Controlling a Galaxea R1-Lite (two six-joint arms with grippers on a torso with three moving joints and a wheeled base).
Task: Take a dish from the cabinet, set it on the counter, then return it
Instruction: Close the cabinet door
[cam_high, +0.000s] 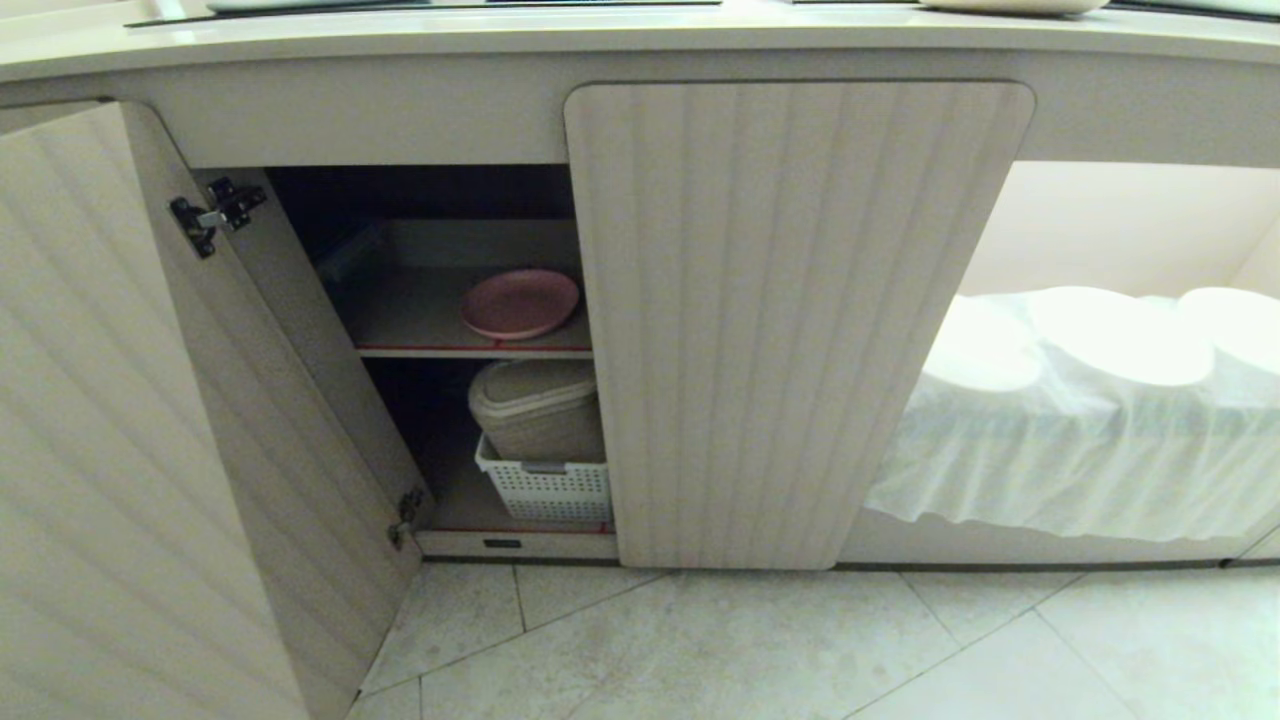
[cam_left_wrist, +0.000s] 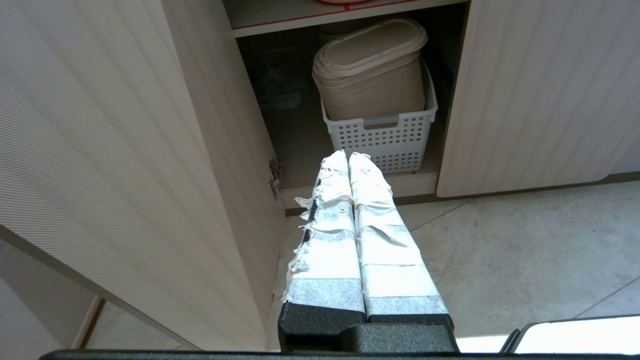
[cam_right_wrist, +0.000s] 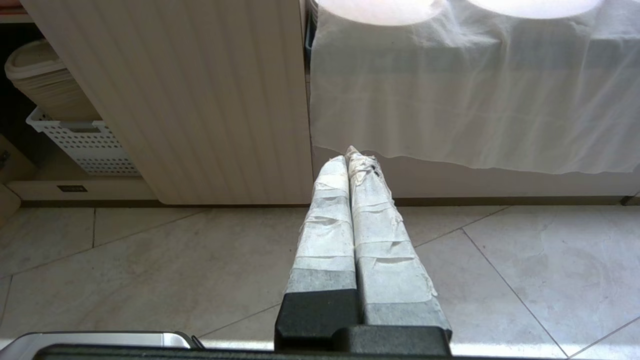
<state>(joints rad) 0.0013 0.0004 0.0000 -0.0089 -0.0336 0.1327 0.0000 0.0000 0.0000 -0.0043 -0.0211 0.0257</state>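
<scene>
Dish (cam_high: 519, 303), pink and round, lies flat on the upper shelf (cam_high: 470, 350) of the cabinet (cam_high: 800, 320), near the shelf's red front edge and just left of the closed right door. No gripper touches it; both are low, in front of the cabinet and well apart from the dish, and neither arm shows in the head view.

On the far left, the left door (cam_high: 130, 430) stands wide open, with a black hinge (cam_high: 215, 215) at its top. Next to it is the open compartment. Under the shelf with the dish, a white perforated basket (cam_left_wrist: 380, 135) sits on the bottom shelf, and a stack of beige containers (cam_left_wrist: 370, 70) stands inside it.

The left gripper (cam_left_wrist: 348, 156) hangs over the tiled floor (cam_high: 800, 650) in front of this compartment, pointing toward the basket. Its taped fingers (cam_left_wrist: 327, 235) are pressed together and hold nothing. The dish is above it, one shelf higher.

Further right, the right gripper (cam_right_wrist: 352, 152) is in front of the closed right door, near that door's right edge. Its taped fingers (cam_right_wrist: 325, 225) are also clenched together, empty. To its right, a white cloth (cam_right_wrist: 475, 90) hangs over an open recess.

The counter (cam_high: 640, 35) runs across the top above the cabinet.
</scene>
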